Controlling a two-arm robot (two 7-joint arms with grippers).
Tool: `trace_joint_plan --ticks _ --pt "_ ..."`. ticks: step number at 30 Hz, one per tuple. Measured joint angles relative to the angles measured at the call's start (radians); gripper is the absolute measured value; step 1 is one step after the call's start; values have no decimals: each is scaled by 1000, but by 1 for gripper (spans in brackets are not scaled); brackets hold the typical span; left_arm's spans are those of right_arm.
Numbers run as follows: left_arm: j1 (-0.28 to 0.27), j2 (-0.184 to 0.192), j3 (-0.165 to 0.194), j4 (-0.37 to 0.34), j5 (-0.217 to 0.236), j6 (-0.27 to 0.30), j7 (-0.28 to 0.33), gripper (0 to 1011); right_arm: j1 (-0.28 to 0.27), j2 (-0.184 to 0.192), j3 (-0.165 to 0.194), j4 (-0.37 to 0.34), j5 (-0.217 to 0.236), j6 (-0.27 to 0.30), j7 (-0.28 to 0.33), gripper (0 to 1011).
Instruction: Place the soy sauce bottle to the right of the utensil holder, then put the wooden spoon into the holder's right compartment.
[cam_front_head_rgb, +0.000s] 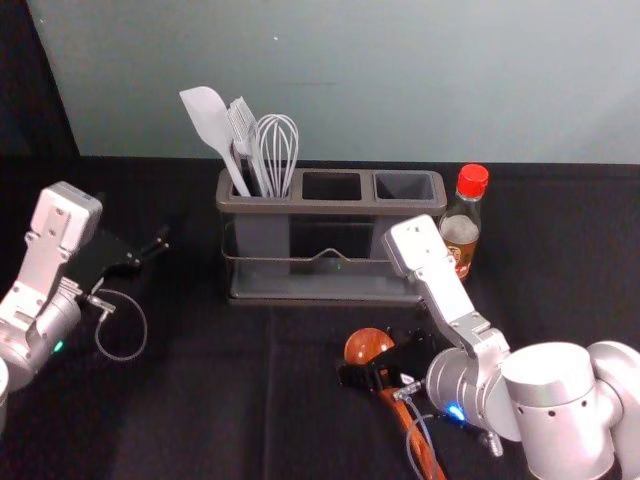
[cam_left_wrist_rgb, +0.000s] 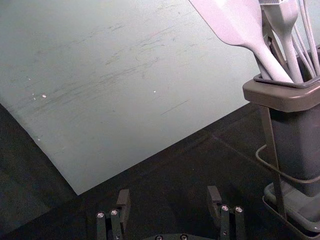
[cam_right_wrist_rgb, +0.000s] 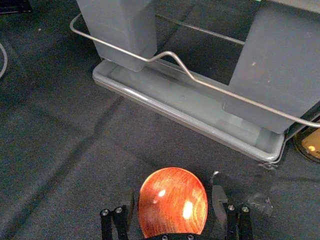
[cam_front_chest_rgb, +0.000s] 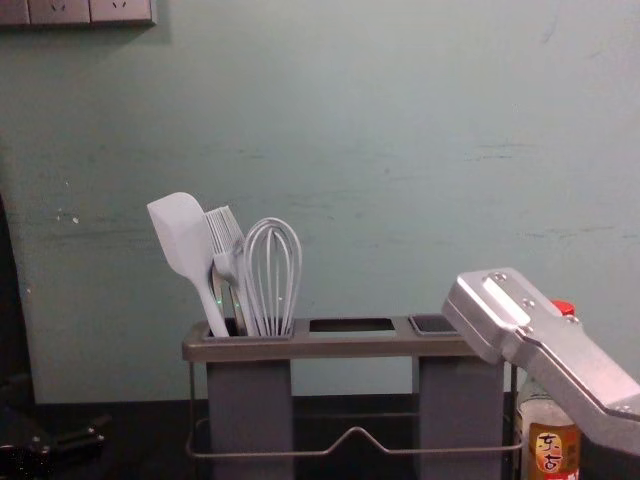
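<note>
Head view: right gripper (cam_front_head_rgb: 378, 376) low over table, in front of holder (cam_front_head_rgb: 325, 207), fingers open around spoon (cam_front_head_rgb: 368, 345). Bottle (cam_front_head_rgb: 463, 230) upright just right of holder. Left gripper (cam_front_head_rgb: 150, 255) left of holder, fingers spread.

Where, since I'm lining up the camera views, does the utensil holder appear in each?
Head view: utensil holder in the middle.
Left wrist view: cut off by one edge, spatula in it.
Right wrist view: beyond the wooden spoon.
Chest view: lower middle.
Shared landmark: the wire rail along its front.
</note>
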Motion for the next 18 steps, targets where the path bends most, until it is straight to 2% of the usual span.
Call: trace_joint_plan --ticks 10,18 --pt "0 0 0 0 0 0 0 1005 5 -16 7 17 -16 10 19 1002" --pt "0 0 0 0 0 0 0 1005 21 -24 6 10 -37 61 28 1002"
